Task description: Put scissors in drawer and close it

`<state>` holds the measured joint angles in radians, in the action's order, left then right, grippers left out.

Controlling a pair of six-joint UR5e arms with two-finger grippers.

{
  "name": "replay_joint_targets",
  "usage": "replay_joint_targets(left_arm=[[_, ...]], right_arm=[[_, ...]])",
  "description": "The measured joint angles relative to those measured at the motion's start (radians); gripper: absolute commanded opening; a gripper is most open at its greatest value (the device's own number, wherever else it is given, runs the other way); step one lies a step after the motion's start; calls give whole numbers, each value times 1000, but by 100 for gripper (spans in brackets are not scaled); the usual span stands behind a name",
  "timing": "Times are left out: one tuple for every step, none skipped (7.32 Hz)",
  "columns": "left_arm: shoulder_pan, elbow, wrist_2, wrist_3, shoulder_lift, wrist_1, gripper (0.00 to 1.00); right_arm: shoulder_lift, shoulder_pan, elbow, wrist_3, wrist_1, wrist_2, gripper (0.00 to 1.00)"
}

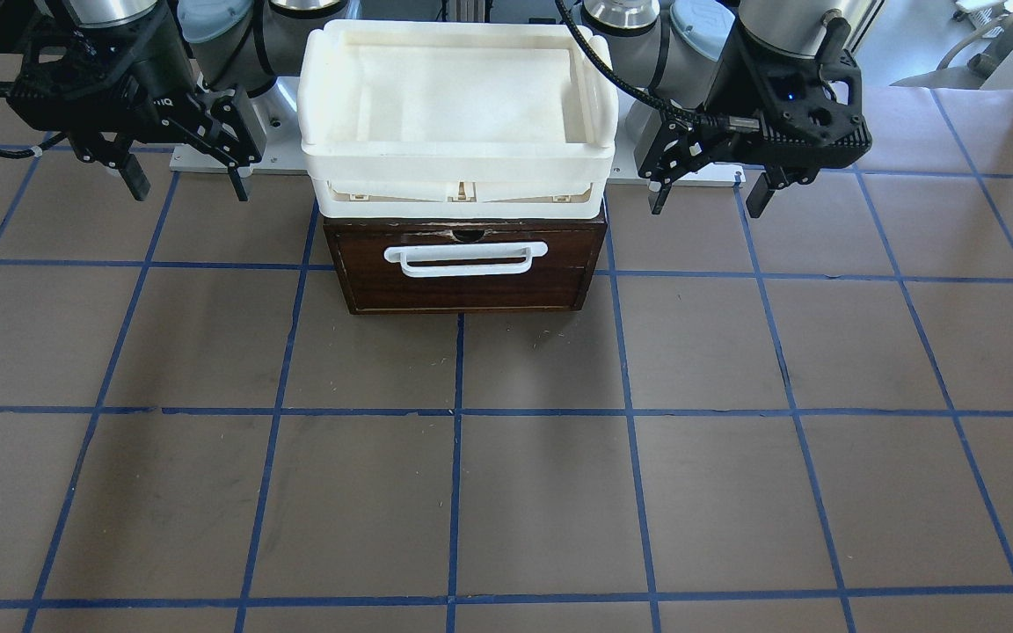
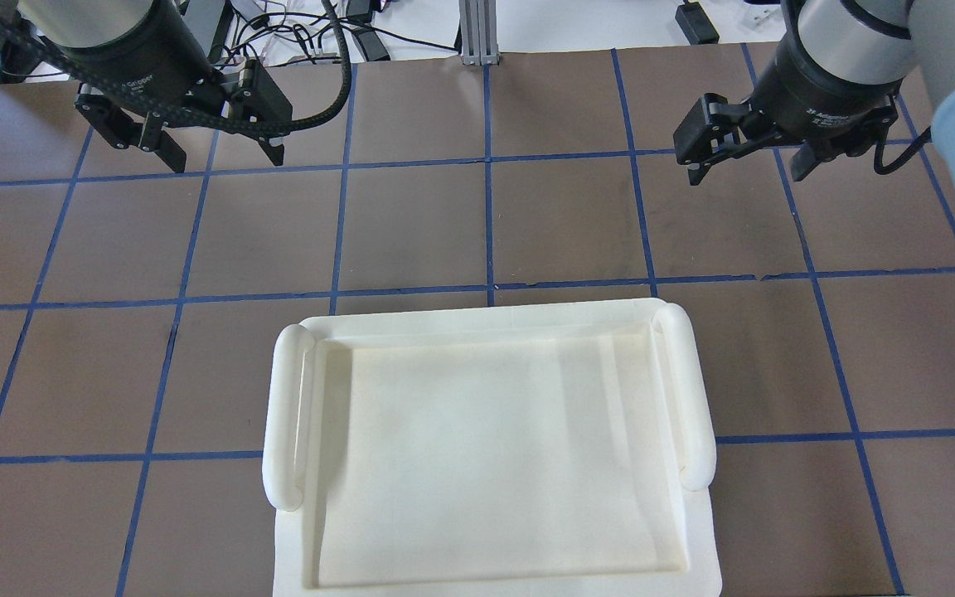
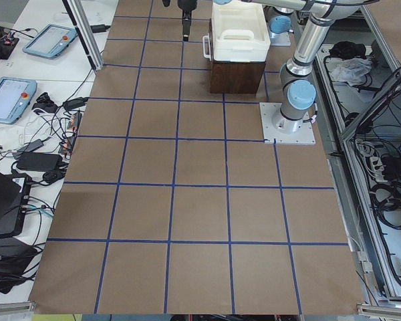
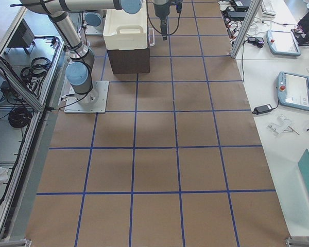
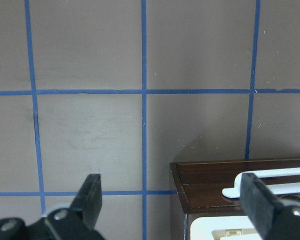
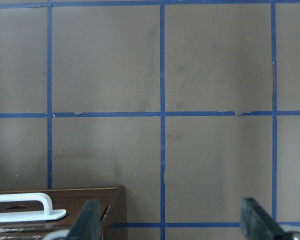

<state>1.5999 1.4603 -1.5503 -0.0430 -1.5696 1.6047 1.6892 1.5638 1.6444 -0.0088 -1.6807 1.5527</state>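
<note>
Drawer (image 1: 471, 290) sitting shut; left claw (image 1: 705, 204), right claw (image 1: 190, 189) hanging released, flanking drawer, not touching.

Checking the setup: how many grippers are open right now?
2. The left gripper hangs open at one side of the drawer, the right gripper at the other; both hold nothing. None seems hidden.

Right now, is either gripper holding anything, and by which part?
Nothing is held. The left gripper and right gripper are both open and empty, flanking the drawer.
</note>
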Motion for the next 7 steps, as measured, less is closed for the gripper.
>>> replay_joint_targets(left_arm=[[0,0,0,0,1,0,100],[0,0,0,0,2,0,100],[1,0,-1,0,4,0,100],[1,0,-1,0,6,2,100],[1,2,-2,0,12,7,100],[1,3,-3,0,19,17,100],[1,5,-1,0,21,22,100]], right_arm=[[0,0,0,1,0,1,100],[1,-1,1,1,0,1,100],[2,-1,1,0,1,1,100],[2,0,1,1,0,1,100],[3,0,1,1,1,1,100],[3,0,2,0,1,1,100],[2,0,2,1,0,0,100]])
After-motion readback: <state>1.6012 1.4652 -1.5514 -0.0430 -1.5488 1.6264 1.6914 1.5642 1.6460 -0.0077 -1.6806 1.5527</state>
